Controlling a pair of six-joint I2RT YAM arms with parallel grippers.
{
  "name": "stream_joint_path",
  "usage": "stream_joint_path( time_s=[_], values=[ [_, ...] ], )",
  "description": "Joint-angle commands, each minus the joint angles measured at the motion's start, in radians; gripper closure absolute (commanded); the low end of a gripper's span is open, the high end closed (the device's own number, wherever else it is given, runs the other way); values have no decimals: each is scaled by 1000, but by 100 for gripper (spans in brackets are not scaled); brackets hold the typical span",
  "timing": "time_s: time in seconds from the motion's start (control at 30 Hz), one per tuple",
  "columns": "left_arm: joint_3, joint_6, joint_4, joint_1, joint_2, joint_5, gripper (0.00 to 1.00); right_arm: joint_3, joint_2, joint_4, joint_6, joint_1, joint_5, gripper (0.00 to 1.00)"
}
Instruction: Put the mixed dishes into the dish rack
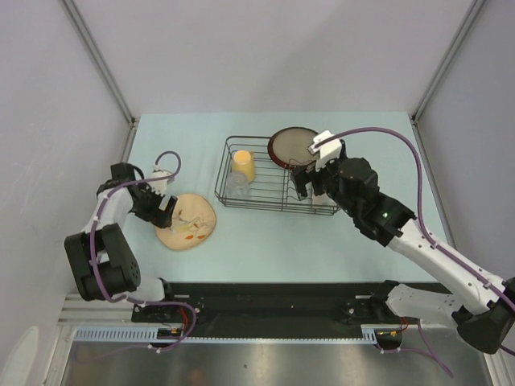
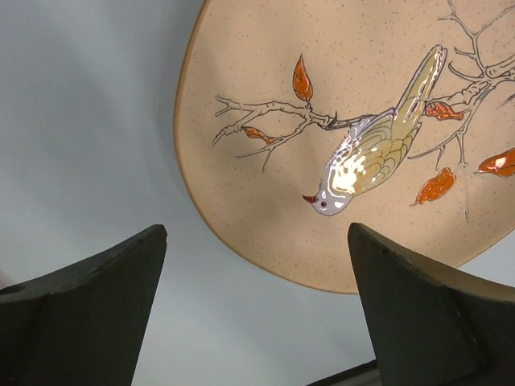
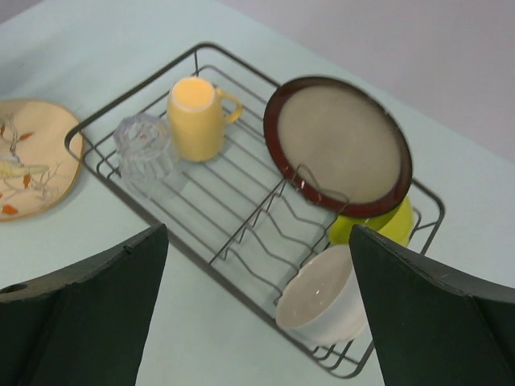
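The left gripper (image 2: 256,241) is spread wide and holds nothing. Just ahead of its fingers, the beige floral-patterned plate (image 2: 265,185) lies flat on the table (image 2: 88,145). The right gripper (image 3: 257,233) is also parted and empty, hovering above the dish rack (image 3: 233,193). Beneath it sit the small white bowl (image 3: 326,301), the dark-red-rimmed cream dish (image 3: 338,145) leaning in the loops, and the lime green bowl (image 3: 378,225). Farther out are the pale yellow mug (image 3: 195,119) and clear glass (image 3: 147,153).
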Motion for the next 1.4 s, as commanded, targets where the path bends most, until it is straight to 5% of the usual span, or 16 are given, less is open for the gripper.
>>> stream_joint_path(
  time_s=[0.0, 0.27, 0.47, 0.8, 1.03, 1.17, 1.37],
  values=[
    [41, 13, 32, 7, 69, 91, 0, -14, -37, -35, 65, 13, -15, 0],
    [181, -23, 7, 40, 221, 205, 0, -18, -25, -45, 103, 19, -64, 0],
    [184, -25, 9, 39, 290, 228, 1, -19, 58, -60, 142, 35, -183, 14],
    [207, 27, -59, 41, 418, 315, 5, -60, 136, -59, 188, 38, -377, 14],
    [255, 87, -169, 41, 476, 369, 37, -87, 278, -8, 197, 41, -492, 34],
    [247, 127, -209, 41, 473, 383, 48, -85, 348, 20, 174, 54, -508, 35],
    [273, 173, -274, 41, 502, 384, 79, -83, 475, 150, 175, 67, -568, 34]
  ],
)
